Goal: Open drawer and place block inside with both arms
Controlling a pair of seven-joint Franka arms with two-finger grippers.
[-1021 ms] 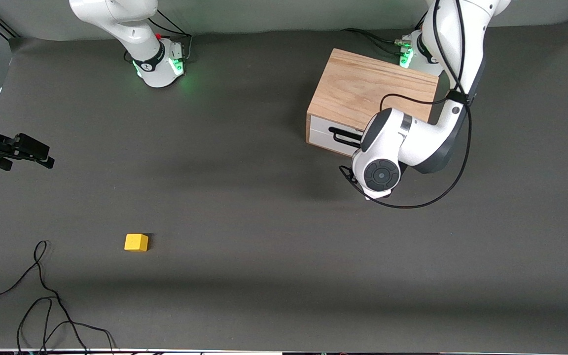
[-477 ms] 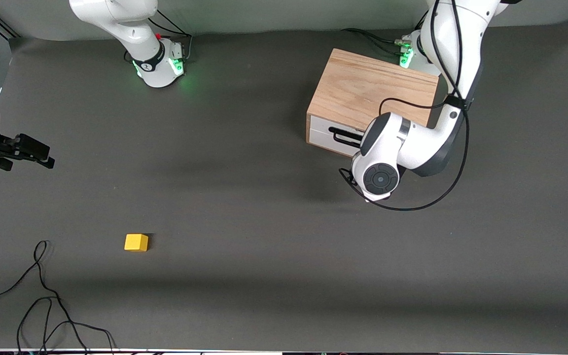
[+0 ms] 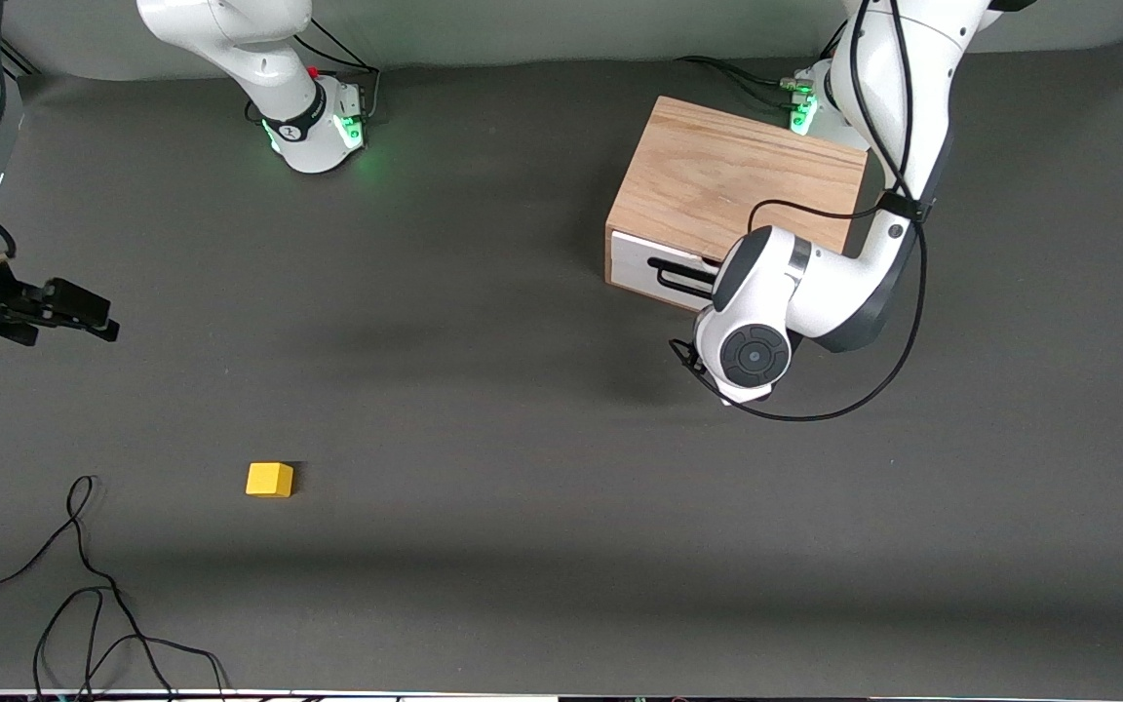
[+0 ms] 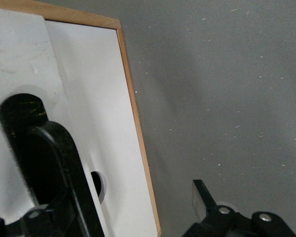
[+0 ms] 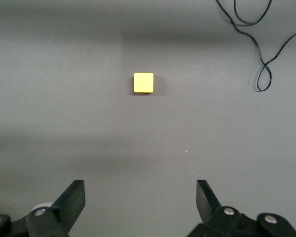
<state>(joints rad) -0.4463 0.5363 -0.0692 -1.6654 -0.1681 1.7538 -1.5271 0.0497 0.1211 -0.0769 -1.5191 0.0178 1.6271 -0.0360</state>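
Drawer: the drawer (image 3: 639, 268) is in the wooden box (image 3: 737, 175). Seen from the front camera, the box sits at about 1 o'clock from the middle of the table (image 3: 522, 439). The drawer's white front faces about 7 o'clock. I cannot tell if it is pulled out a little or shut.
Handle: the black handle (image 3: 683, 278) runs across the white front. Part of it is hidden under the left arm (image 3: 755, 322).
Left gripper: the left gripper (image 4: 138, 197) is right at the drawer front. Its jaws are spread wide. One finger (image 4: 203, 197) is out over the grey table. The other is down by the handle (image 4: 24, 123), and I cannot tell if they touch.
Right gripper: the right gripper (image 3: 94, 320) is up in the air at about 9 o'clock, over the table edge. Its jaws (image 5: 138, 190) are spread wide and hold nothing.
Block: the block (image 3: 269, 479) sits on the table at about 8 o'clock from the middle. It is well apart from the box. From the right wrist camera, the block (image 5: 143, 83) sits alone on the grey table.
Cable: a thin black cable (image 3: 84, 585) loops on the table near the block, at about 7 o'clock from it.
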